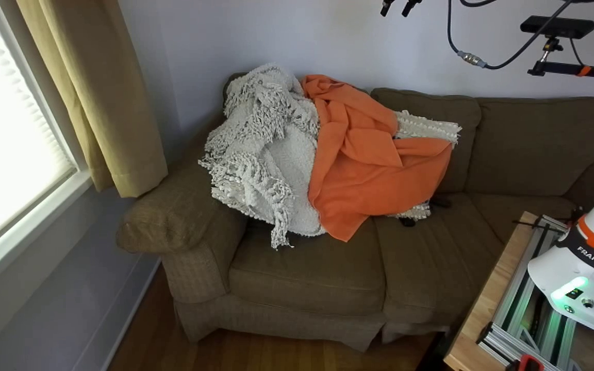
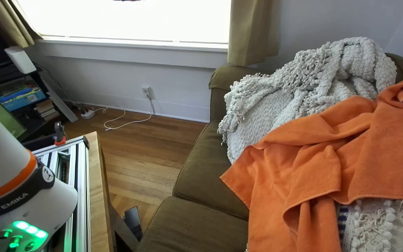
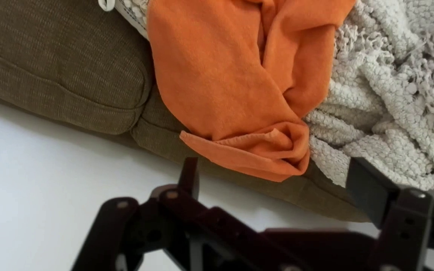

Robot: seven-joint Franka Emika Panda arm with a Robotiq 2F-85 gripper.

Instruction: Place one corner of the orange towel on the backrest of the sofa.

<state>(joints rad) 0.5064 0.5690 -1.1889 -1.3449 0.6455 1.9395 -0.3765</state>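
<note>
The orange towel (image 1: 369, 180) lies spread and wrinkled over the sofa (image 1: 302, 283), from the backrest (image 1: 539, 141) down to the seat. It also shows in an exterior view (image 2: 292, 161). In the wrist view, the towel's upper end (image 3: 217, 82) is bunched and folded on the top of the backrest (image 3: 239, 178), with one small pointed tip toward the left. My gripper (image 1: 396, 11) is high above the sofa, near the wall. In the wrist view, my gripper (image 3: 273, 162) is wide open with nothing between its fingers.
A grey-white fringed blanket (image 1: 271, 149) covers the sofa's corner beside the towel. A cream textured cloth (image 1: 426, 126) shows partly under the towel. The wall stands close behind the backrest. A curtain (image 1: 106, 103) hangs by the sofa arm (image 1: 173, 211). The robot's wooden table (image 1: 475, 330) stands before the sofa.
</note>
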